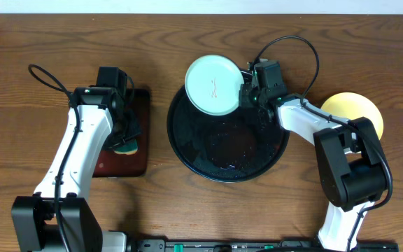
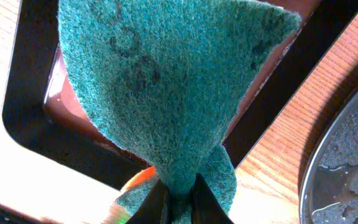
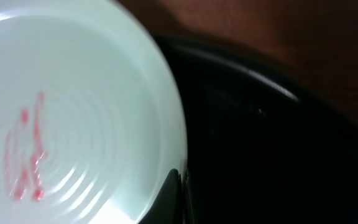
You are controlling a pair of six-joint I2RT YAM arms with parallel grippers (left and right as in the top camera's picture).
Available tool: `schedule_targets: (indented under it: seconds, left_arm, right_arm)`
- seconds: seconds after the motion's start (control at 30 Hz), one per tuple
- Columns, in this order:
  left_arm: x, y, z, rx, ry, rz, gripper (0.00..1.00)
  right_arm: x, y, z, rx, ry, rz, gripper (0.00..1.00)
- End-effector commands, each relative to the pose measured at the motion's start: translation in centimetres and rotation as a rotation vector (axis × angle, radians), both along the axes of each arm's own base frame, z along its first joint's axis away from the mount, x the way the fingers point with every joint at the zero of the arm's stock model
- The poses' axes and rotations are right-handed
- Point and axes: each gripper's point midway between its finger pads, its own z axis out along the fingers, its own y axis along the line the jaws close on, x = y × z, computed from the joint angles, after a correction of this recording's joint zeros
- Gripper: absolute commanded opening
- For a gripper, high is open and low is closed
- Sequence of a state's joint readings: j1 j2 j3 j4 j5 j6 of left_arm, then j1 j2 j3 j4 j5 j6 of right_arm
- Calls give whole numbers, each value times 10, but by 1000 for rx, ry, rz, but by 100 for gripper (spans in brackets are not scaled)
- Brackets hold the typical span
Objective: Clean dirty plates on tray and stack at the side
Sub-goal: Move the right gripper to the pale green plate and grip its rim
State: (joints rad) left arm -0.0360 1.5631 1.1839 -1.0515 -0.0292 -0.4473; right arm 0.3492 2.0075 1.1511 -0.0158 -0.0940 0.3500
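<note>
pinching the mint plate (image 1: 213, 85) by its right rim at the far edge of the black tray (image 1: 187, 150), our right hand (image 1: 247, 96) is closed on it; we judge it light, stiff, glossy (prob slippery), so a rim grip suits. left hand (image 1: 124, 136) clamps the green pad (image 2: 166, 81).

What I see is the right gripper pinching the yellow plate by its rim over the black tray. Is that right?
Not quite. The right gripper is pinching the mint plate by its rim over the black tray, as the right wrist view shows. The yellow plate lies on the table beside the tray.
</note>
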Motion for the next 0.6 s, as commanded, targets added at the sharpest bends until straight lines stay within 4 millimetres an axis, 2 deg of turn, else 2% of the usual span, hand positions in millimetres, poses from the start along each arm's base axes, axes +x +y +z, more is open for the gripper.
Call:
schedule_targets:
  seconds: [0.0, 0.1, 0.2, 0.33, 0.43, 0.57]
  left_arm:
    - [-3, 2, 1, 5, 5, -2, 8]
    - [-4, 2, 1, 5, 8, -2, 8]
    - [-4, 2, 1, 5, 9, -2, 8]
    - [-5, 2, 1, 5, 12, -2, 8]
    - [-5, 2, 1, 5, 13, -2, 8]
    - [-6, 1, 1, 1, 18, -29, 8]
  right_arm:
    - [-4, -7, 15, 6, 15, -37, 1]
    - [-15, -15, 36, -11, 30, -43, 1]
    - [-34, -26, 63, -66, 37, -23, 1]
    - [-62, -44, 89, -140, 63, -17, 1]
    - [-86, -51, 92, -158, 135, -9, 1]
    - [-118, -55, 77, -148, 287, -32, 1]
